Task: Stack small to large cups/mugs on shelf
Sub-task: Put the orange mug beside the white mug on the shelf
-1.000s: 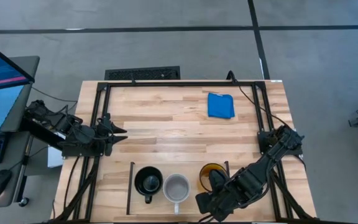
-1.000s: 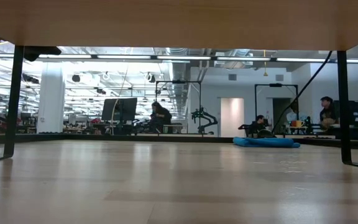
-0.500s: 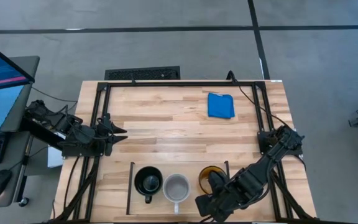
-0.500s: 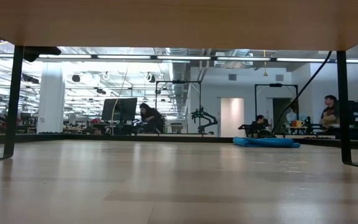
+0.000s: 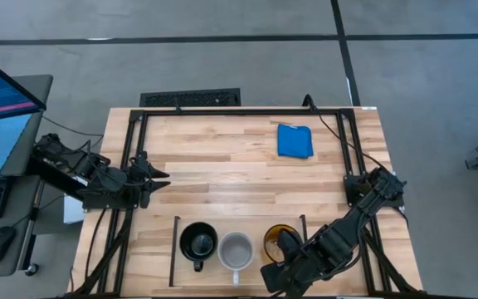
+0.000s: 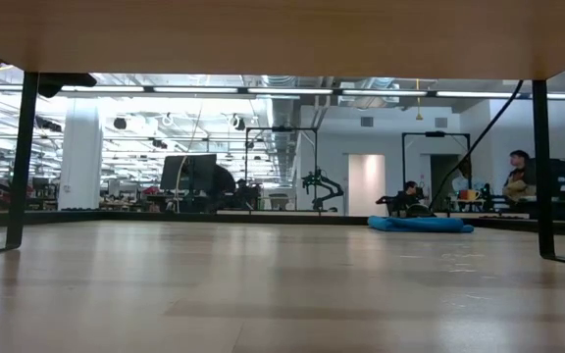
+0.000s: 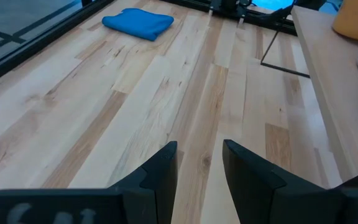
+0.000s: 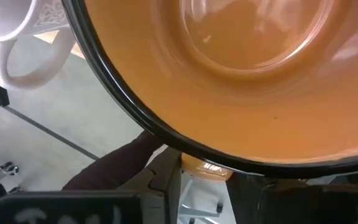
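We see 3 mugs on the shelf (image 5: 256, 264) at the table's near edge: black mug (image 5: 197, 242) left, white mug (image 5: 236, 250) middle, yellow-orange mug (image 5: 275, 235) right. Our right gripper (image 5: 287, 246) is part open at the yellow-orange mug's handle; our left gripper (image 5: 158, 176) waits far left, jaws apart.

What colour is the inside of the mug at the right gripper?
Orange-yellow inside the mug, edged by a dark rim; the right wrist view shows it best.
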Controlling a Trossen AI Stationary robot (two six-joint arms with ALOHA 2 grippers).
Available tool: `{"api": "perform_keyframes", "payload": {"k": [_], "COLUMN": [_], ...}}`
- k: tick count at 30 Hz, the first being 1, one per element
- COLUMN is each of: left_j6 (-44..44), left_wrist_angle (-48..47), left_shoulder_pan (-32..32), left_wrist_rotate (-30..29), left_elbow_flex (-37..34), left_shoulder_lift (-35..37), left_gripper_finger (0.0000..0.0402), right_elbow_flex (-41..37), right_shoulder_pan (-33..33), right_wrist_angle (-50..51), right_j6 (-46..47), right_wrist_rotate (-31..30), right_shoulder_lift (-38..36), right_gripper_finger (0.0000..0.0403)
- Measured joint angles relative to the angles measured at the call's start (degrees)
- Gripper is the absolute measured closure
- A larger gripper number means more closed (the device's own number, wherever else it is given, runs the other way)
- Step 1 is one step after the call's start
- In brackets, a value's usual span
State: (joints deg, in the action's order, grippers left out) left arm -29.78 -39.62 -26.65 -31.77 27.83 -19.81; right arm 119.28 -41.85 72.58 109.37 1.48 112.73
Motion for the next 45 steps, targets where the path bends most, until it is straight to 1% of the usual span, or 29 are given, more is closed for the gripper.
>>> {"api": "perform_keyframes", "payload": {"k": [9,27,32,45], "left_j6": [0.0,0.0,0.0,0.0], "left_wrist_angle": [0.0,0.0,0.0,-1.0], "left_shoulder_pan": [0.0,0.0,0.0,0.0], "left_wrist_rotate": [0.0,-0.2,-0.2,0.0], "left_elbow_flex": [0.0,0.0,0.0,0.0], "left_shoulder_lift": [0.0,0.0,0.0,0.0], "left_gripper_finger": [0.0283,0.0283,0.0283,0.0283], "right_elbow_flex": [0.0,0.0,0.0,0.0], "right_shoulder_pan": [0.0,0.9,1.2,1.2], "right_wrist_angle": [0.3,0.2,-2.9,-3.7], "right_j6": [-0.1,-0.3,0.0,-1.8], "right_wrist_rotate": [0.0,-0.1,-0.1,-0.2], "right_shoulder_lift": [0.0,0.0,0.0,0.0], "right_gripper_finger": [0.0272,0.0219,0.0207,0.0199]}}
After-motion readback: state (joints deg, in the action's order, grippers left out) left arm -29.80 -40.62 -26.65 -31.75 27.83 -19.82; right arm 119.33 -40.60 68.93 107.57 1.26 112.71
